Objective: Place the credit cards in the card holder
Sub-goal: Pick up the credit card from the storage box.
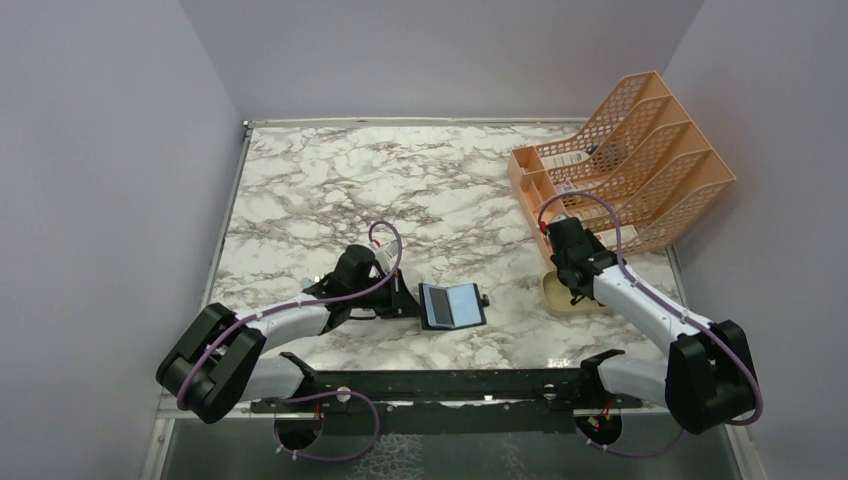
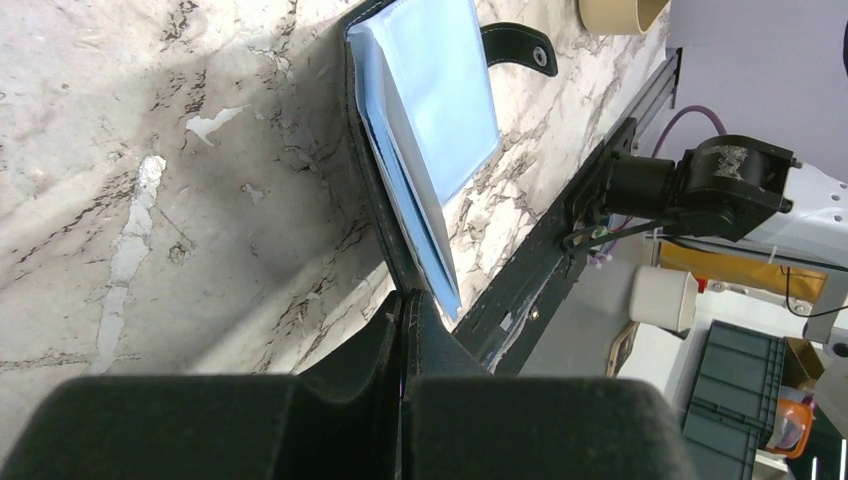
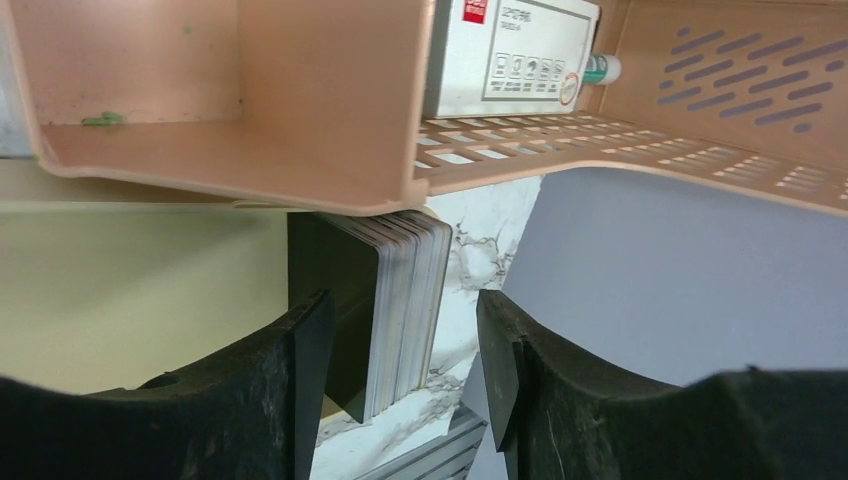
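The black card holder [image 1: 452, 305] lies open on the marble table, its pale blue inner pockets facing up. In the left wrist view it [image 2: 430, 110] stretches away from my fingers, with the snap tab [image 2: 520, 45] at its far side. My left gripper [image 1: 405, 298] is shut on the holder's near black cover [image 2: 405, 300]. My right gripper [image 1: 572, 283] hangs over the tan dish [image 1: 560, 300]. In the right wrist view it [image 3: 400, 370] is open around a stack of whitish credit cards [image 3: 405, 300] standing on edge. The stack sits close to the left finger [image 3: 300, 380], apart from the right one.
The orange mesh file rack [image 1: 640, 160] stands at the back right, just behind the dish. Its lower shelf [image 3: 250, 170] overhangs the card stack, and a white label-printed box [image 3: 510, 55] sits inside it. The table's right edge rail [image 3: 440, 455] runs below the cards.
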Available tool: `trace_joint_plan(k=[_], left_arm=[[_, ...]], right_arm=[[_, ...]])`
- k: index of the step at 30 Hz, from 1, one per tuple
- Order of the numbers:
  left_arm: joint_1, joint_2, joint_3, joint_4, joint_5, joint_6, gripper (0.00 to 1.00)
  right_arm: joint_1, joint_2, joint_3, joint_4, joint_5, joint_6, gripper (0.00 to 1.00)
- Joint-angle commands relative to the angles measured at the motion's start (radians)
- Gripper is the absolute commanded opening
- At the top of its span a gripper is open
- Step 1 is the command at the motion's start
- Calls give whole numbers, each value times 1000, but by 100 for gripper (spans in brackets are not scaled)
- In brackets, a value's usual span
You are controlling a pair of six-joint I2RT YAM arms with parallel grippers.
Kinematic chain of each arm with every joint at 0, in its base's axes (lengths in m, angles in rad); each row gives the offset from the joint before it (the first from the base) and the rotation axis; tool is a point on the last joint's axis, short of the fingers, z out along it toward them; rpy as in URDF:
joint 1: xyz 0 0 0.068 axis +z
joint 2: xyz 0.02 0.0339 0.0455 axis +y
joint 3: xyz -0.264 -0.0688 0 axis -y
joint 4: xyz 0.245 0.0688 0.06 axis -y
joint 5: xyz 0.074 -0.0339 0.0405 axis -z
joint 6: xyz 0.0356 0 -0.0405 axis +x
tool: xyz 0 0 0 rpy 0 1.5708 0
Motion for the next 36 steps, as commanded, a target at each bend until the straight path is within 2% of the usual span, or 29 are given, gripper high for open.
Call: trace_joint_plan(k=[1,12,16,25,36], left_arm=[[-6,-22,-9,36,34,4,0],[-6,-28,-6,36,40,0,0],[-6,-32,-7,36,38,-1,0],[-6,-38,-5,35,43,-4,0],[-6,-41,-9,38,42,-2,0]], right_arm=[[-6,-15,-15,52,-38,-25,54],[-7,51,-41,83,35,-37,52],[-6,61,-52,99,68,-54,48],[-8,84,-62,103,75,-67,47],[-8,70,-46,82,78,-55,33]])
